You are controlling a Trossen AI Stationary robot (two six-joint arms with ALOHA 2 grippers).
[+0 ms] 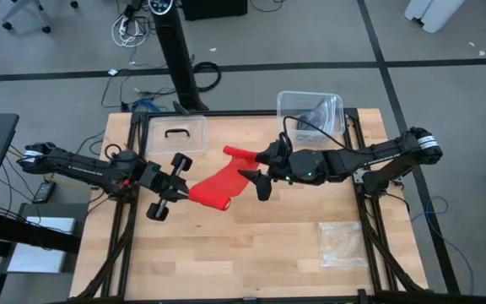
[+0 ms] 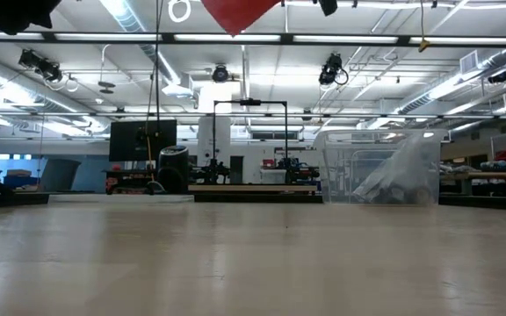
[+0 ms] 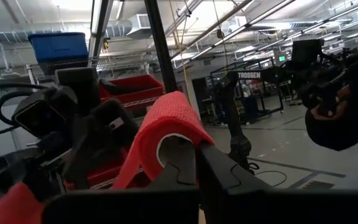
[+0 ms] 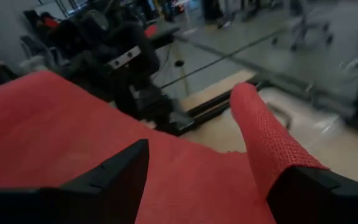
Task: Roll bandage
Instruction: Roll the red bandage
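Two clear plastic items sit at the far edge of the wooden table [image 1: 226,253]: a flat lid with a dark handle [image 1: 175,135] and a bin holding crumpled plastic [image 1: 310,114]. From table height only that bin [image 2: 380,167] shows on the surface, with workshop benches and monitors behind it. A clear crinkly plastic bag [image 1: 342,243] lies flat on the table, well apart from the bandage, toward the near right corner. Nothing on the table stands between the two arms.

One bandage [image 1: 222,186] hangs in the air above the table's middle, a bright red fabric band stretched between the two grippers, with a narrower tail [image 1: 239,154] reaching toward the far bin. From table height its lower edge [image 2: 240,13] pokes in at the top of the frame, well clear of the wood.

Reaching in from the table's left side, the left gripper [image 1: 171,187] sits at the bandage's left end, fingers pressed together at the end of the roll; its wrist camera shows the roll's hollow core at the fingertips. Coming from the right side, nearly level, the right gripper [image 1: 260,177] is at the bandage's right end, fingers spread wide. Its camera shows the cloth [image 4: 73,130] lying between the fingers and a strip draped over one finger [image 4: 319,186], not clamped.
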